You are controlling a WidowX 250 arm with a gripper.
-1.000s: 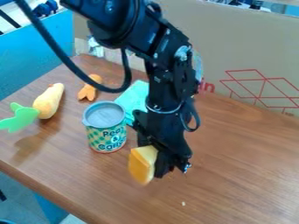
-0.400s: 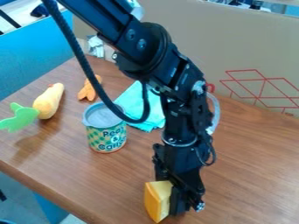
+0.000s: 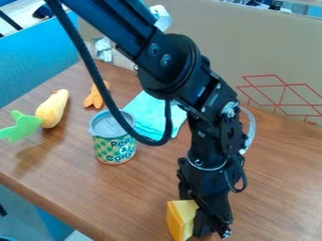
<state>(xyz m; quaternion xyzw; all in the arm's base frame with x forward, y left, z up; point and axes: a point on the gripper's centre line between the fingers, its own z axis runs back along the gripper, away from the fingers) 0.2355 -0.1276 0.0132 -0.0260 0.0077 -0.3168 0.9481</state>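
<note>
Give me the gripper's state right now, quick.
Gripper: closed on the yellow block, holding it near the table's front edge.

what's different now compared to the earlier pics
The gripper has moved down the picture and to the right, toward the table's near edge, carrying the yellow wedge along with it. Nothing was let go. The arm now hides less of the turquoise cloth. The peas and carrots can, yellow-and-green toy and orange toy stayed put.
</note>
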